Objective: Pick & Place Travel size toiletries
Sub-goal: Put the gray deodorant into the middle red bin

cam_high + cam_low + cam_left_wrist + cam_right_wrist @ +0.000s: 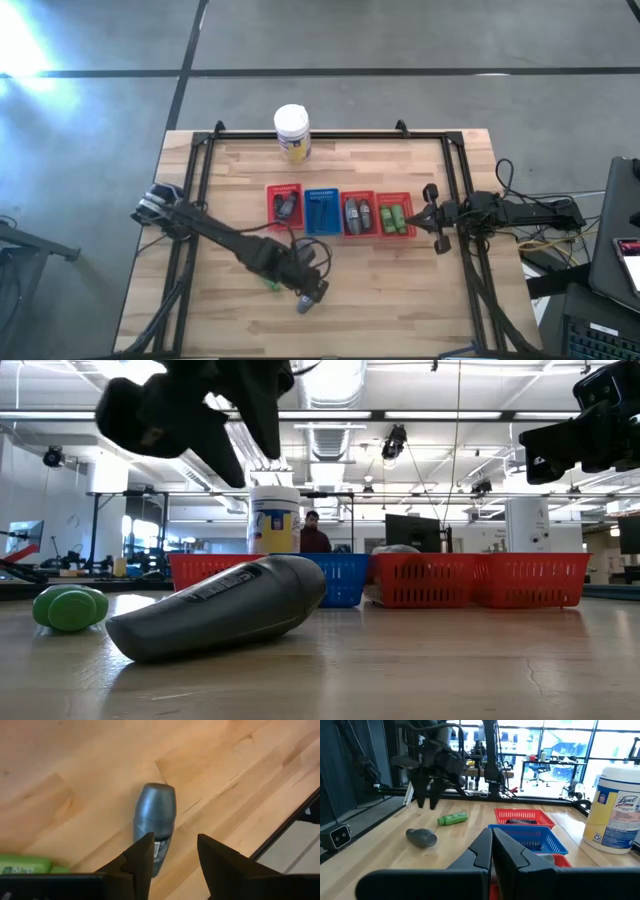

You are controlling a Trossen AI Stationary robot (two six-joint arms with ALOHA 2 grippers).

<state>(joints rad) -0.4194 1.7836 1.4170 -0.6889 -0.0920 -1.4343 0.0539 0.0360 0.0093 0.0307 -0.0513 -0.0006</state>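
Wooden worktop from above: our left hand hovers released over a grey bottle, beside a green tube. Low down, both lie before the baskets. Our right hand waits clenched, empty, by the red basket.

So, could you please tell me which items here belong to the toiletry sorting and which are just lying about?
Part of the job:
- grey bottle
- green bottle
- toiletries in the red baskets
- blue basket

Lying about:
- white jar
- cables
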